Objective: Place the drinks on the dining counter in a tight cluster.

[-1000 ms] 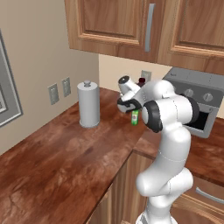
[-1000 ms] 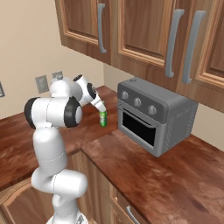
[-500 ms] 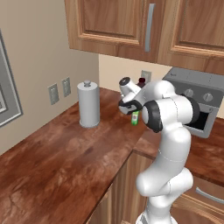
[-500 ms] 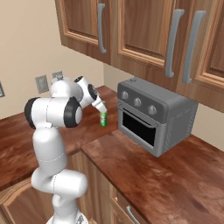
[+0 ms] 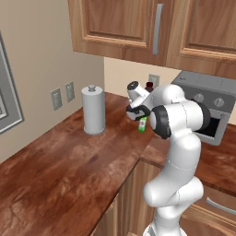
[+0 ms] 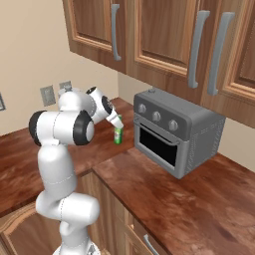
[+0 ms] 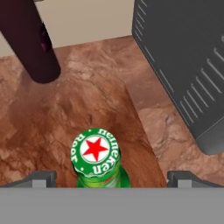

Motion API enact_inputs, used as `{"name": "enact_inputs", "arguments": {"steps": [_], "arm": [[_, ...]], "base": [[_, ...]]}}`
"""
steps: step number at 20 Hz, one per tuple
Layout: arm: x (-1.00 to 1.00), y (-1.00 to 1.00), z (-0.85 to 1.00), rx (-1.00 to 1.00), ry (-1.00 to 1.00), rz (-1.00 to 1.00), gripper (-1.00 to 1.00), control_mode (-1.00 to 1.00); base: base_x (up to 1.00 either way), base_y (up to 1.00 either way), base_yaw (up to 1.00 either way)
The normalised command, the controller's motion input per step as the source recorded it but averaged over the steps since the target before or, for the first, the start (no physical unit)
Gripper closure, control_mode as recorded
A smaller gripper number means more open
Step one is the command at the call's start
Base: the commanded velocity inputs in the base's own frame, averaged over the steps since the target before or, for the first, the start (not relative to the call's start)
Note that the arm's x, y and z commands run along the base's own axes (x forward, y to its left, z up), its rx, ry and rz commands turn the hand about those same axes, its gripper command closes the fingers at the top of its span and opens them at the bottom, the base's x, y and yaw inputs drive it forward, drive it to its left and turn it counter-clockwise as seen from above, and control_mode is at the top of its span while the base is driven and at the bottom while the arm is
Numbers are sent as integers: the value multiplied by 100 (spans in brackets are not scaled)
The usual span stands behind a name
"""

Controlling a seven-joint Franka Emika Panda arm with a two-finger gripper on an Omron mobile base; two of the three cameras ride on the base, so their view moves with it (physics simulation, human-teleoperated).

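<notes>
Left to right: smooth grey paper-towel roll [image 5: 93,110], slim green glass bottle [image 7: 97,161] with a red-star cap, probably a dark maroon bottle [image 7: 30,41] behind, boxy grey toaster oven [image 6: 177,130]. All on a mottled reddish-brown wood surface [image 5: 69,161] under wooden cabinets. The arm bends down, fingers [image 7: 37,178] spread wide either side of the green bottle, gripping nothing.

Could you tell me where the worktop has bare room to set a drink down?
Bare worktop in front of the paper-towel roll. Crowded in the corner by the toaster oven: green bottle under the open gripper, dark maroon bottle close behind.
</notes>
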Motion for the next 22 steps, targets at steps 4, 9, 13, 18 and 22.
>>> {"name": "enact_inputs", "arguments": {"steps": [4, 9, 13, 18, 22], "arm": [[0, 0, 0, 0, 0, 0, -100, -100], [0, 0, 0, 0, 0, 0, 100, -100], [0, 0, 0, 0, 0, 0, 100, -100], [0, 0, 0, 0, 0, 0, 100, -100], [0, 0, 0, 0, 0, 0, 100, -100]], "base": [[0, 0, 0], [0, 0, 0], [0, 0, 0], [0, 0, 0], [0, 0, 0]]}}
